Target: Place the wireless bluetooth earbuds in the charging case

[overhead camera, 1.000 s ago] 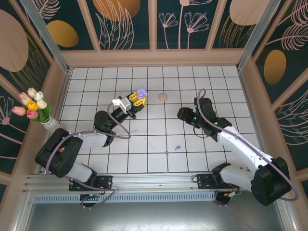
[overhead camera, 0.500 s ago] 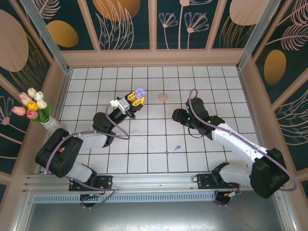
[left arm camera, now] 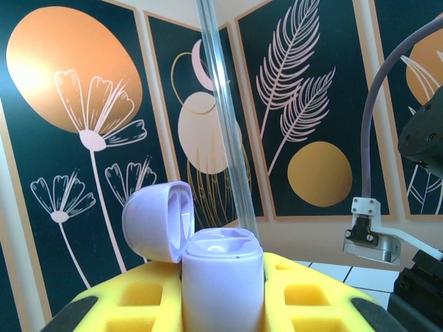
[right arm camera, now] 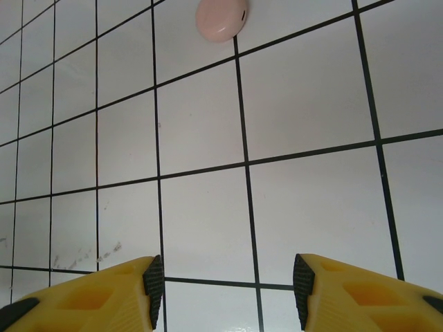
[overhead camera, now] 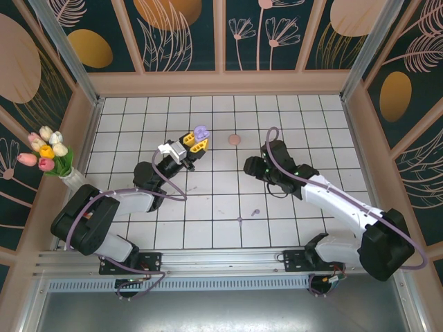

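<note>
My left gripper (overhead camera: 194,142) is shut on the purple charging case (overhead camera: 201,133) and holds it upright above the tiled floor. In the left wrist view the case (left arm camera: 221,277) stands between my yellow fingers (left arm camera: 311,294), with its lid (left arm camera: 158,221) swung open to the left. Two tiny purple earbuds (overhead camera: 255,211) (overhead camera: 239,220) lie on the tiles near the front middle. My right gripper (overhead camera: 248,166) hovers at the centre, open (right arm camera: 227,280), with bare tile between its pads (right arm camera: 154,280).
A round pink disc (overhead camera: 235,139) (right arm camera: 221,17) lies on the floor just ahead of my right gripper and to the right of the held case. A vase of tulips (overhead camera: 48,155) stands at the left wall. Patterned walls close in the floor.
My right arm has swung left toward the middle of the floor, jaws unchanged. The left arm and the case have barely moved.
</note>
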Robot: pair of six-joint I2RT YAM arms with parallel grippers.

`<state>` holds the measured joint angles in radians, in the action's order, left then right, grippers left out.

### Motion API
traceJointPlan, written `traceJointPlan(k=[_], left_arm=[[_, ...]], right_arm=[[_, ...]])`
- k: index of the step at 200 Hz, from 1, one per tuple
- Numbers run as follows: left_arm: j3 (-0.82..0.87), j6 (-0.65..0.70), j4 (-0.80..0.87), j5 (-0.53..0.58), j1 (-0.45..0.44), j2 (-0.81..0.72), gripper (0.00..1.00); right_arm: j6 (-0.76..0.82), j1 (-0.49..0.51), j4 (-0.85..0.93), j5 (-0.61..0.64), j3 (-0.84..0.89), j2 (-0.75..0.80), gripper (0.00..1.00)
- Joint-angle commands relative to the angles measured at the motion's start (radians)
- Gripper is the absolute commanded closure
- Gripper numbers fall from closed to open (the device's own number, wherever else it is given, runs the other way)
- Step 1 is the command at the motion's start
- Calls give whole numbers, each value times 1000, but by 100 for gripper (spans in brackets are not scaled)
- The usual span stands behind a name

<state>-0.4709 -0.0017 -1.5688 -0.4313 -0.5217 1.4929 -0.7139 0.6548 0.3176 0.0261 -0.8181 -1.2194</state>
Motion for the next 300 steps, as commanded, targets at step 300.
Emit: traceJointPlan(k=[300], left_arm=[[46, -63, -35, 126, 0, -40, 100]], right_arm=[[-264, 466, 234, 87, 9, -312, 67]])
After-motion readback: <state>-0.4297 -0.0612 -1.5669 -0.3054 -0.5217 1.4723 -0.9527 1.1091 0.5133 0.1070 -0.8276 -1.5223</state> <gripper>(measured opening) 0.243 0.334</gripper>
